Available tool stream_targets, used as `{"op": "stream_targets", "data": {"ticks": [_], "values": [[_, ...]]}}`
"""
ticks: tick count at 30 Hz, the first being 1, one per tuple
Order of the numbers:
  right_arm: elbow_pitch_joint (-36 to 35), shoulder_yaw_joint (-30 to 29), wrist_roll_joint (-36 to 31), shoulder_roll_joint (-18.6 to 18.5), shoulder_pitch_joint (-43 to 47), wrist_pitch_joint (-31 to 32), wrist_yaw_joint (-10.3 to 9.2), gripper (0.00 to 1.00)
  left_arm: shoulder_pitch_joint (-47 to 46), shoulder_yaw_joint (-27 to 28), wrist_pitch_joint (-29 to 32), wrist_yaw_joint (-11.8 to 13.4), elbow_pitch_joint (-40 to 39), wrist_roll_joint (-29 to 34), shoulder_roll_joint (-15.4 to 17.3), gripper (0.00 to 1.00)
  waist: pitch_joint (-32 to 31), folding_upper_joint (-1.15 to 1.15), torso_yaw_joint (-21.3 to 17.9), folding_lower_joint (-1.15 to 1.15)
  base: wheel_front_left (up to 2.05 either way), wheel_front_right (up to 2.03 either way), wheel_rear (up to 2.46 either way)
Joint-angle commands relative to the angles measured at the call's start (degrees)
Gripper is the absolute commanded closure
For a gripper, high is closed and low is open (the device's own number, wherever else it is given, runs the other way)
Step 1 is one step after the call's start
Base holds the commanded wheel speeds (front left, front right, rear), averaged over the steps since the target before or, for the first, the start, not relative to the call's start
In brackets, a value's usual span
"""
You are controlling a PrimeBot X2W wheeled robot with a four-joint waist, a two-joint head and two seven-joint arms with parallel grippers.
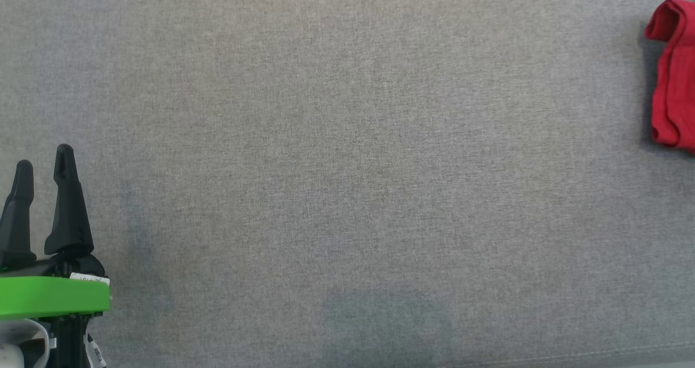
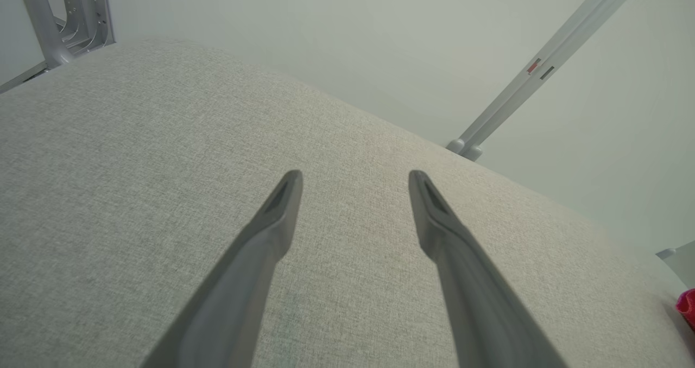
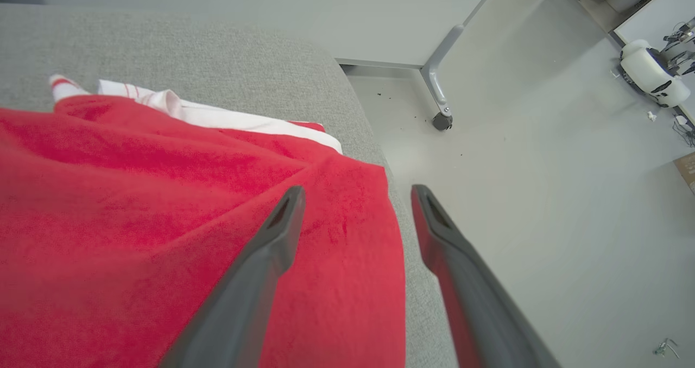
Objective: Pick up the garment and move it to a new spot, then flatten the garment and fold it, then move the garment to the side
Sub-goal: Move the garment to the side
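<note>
Our left jaws stand wide apart and grasp nothing. Their two dark fingers (image 1: 68,205) rise toward the left end of the table's near edge, above a green band (image 1: 49,296) on the wrist. In the left wrist view those fingers (image 2: 271,221) point across the table (image 2: 136,140), with plain gray fabric between and beneath them.

Our right jaws are spread as well and hold nothing. One finger (image 3: 260,259) lies over the garment (image 3: 163,205). The other lies over the table's edge and the pale floor (image 3: 543,194) beyond it. The garment's side edge runs down between the two, and neither finger pinches it. We cannot tell whether the fingers touch the cloth or hang just above it.

The garment (image 1: 673,80) is red, bunched into soft folds, and lies at the table's right edge, well apart from our left jaws. From the right wrist we see a white striped part (image 3: 228,117) along its far side, and a rounded table corner just past that. The left wrist view catches a red sliver of it (image 2: 687,305) at the table's far end.

Past the table, a frame leg ends in a caster (image 3: 441,121) on the floor, and a slanted metal post (image 2: 543,69) stands behind the table's far edge.
</note>
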Motion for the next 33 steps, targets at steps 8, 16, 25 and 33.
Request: {"op": "stream_targets", "data": {"ticks": [8,16,25,33], "values": [[-9.9,6.1,0.3,4.2,4.3,-11.8,-0.02,0.00,1.5,-0.1,-2.1,-0.6,1.3,2.5,-0.6,0.00,-6.3,0.00,-2.5,0.00,0.00,0.00,0.00],[-25.0,10.1,-0.2,13.6,14.5,-15.2,-0.02,0.00,1.4,-3.2,-3.9,-1.3,8.7,9.9,-2.3,0.00,-12.0,0.00,-2.0,0.00,0.00,0.00,0.00],[-29.4,15.0,-3.3,22.3,24.4,-21.7,-0.02,0.00,1.3,-3.1,-4.5,-5.0,20.1,17.1,-6.4,0.00,-16.9,0.00,0.0,0.00,0.00,0.00,0.00],[-23.6,16.4,-7.1,28.7,30.6,-28.6,-0.03,0.00,1.5,-0.4,-4.4,-10.7,28.6,23.5,-12.6,0.00,-21.5,0.00,2.3,0.00,0.00,0.00,0.00]]}}
